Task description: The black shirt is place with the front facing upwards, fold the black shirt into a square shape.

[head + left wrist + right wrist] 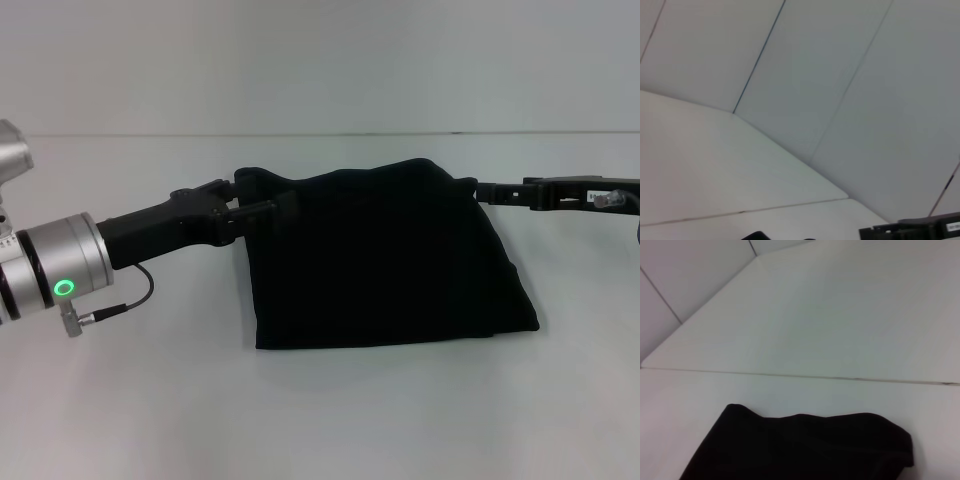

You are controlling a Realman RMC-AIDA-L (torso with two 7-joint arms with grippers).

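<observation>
Head view: shirt [385,255] lying at mid-scene on the white table [300,420] as a folded dark panel with no lettering showing; bottom right corner splayed outward. Left gripper [262,208] reaching in from the left, fingers open at the shirt's top left corner. Right gripper [478,190] reaching in from the right at about the same height, fingers open at the top right corner. Top edge lying loose between the two, slightly dipping near the left.

Left wrist view: mostly pale wall panels and table surface; a dark piece of the right gripper [912,230] at the frame edge. Own fingers not shown; shirt hardly visible.

Right wrist view: shirt [805,447] seen as a black folded mass with a wavy upper edge against the table [840,325]. Own fingers not shown.
</observation>
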